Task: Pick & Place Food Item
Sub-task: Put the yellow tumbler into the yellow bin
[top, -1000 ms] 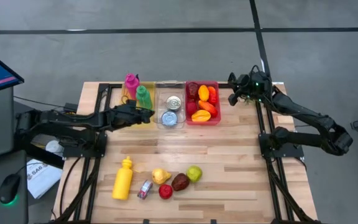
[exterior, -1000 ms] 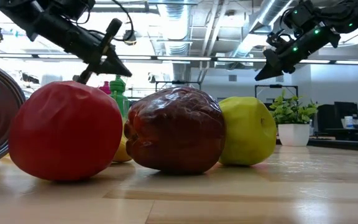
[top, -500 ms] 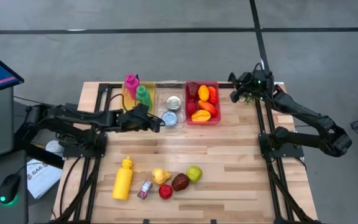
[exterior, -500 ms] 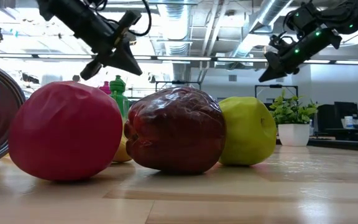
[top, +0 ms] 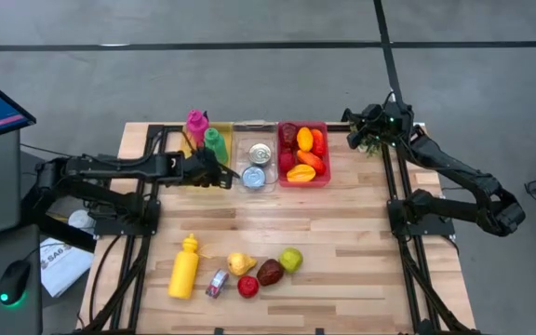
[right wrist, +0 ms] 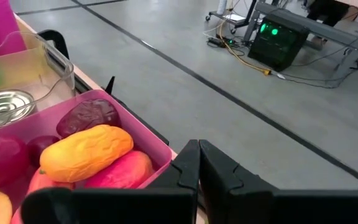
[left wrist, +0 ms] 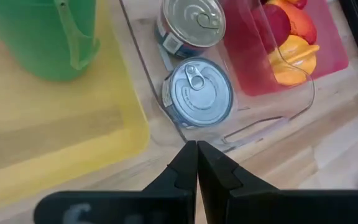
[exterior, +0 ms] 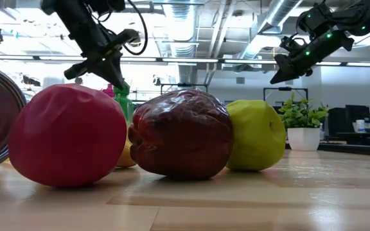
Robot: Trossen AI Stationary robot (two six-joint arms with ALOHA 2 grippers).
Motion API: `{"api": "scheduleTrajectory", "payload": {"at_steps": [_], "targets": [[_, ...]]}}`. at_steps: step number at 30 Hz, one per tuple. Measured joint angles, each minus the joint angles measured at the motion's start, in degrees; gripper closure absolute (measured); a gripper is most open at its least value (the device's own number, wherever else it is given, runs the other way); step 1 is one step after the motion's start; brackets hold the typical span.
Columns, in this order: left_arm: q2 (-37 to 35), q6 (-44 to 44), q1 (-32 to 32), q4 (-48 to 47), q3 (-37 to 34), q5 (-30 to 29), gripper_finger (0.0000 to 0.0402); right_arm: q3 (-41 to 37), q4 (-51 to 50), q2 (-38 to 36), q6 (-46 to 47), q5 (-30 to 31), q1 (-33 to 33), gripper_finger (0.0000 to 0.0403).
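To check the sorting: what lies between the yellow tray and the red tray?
In the high view, a clear tray holding two tin cans lies between them.

Yellow bin (top: 196, 152): pink bottle (top: 195, 126), green bottle (top: 214, 144). Clear bin (top: 255, 127): 2 silver cans (top: 256, 166). Pink bin (top: 322, 177): red, orange fruit. Yellow bottle (top: 184, 267), green apple (top: 291, 259), red apple (top: 247, 286), light wood table (top: 342, 242).

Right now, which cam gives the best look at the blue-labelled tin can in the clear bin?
Left wrist view: the blue-labelled tin can fills mid-frame, pull-tab lid clear, just beyond the shut left gripper. High view shows it only as a small disc in the clear bin. Low view hides it behind fruit. Right wrist view shows only the other can.
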Motion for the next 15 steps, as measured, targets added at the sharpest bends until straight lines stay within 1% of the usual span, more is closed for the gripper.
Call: {"api": "scheduleTrajectory", "payload": {"at_steps": [2, 6, 10, 15], "targets": [[0.13, 0.06, 1.09, -0.37, 0.0, 1.78, 0.0401, 0.0, 0.01, 0.0, 0.0, 0.0, -0.03, 0.04], [0.13, 1.31, 2.5, -0.46, 0.0, 1.9, 0.0401, 0.0, 0.77, 0.0, -0.37, 0.04, -0.03, 0.04], [0.12, -2.69, 2.77, 1.46, 0.0, 1.94, 0.0402, 0.02, 3.22, 0.04, -1.51, 0.1, -0.03, 0.04], [0.45, -6.04, 0.63, 5.81, 0.01, 1.73, 0.0401, 0.02, 8.62, 0.04, -1.51, 0.07, 0.24, 0.04]]}}
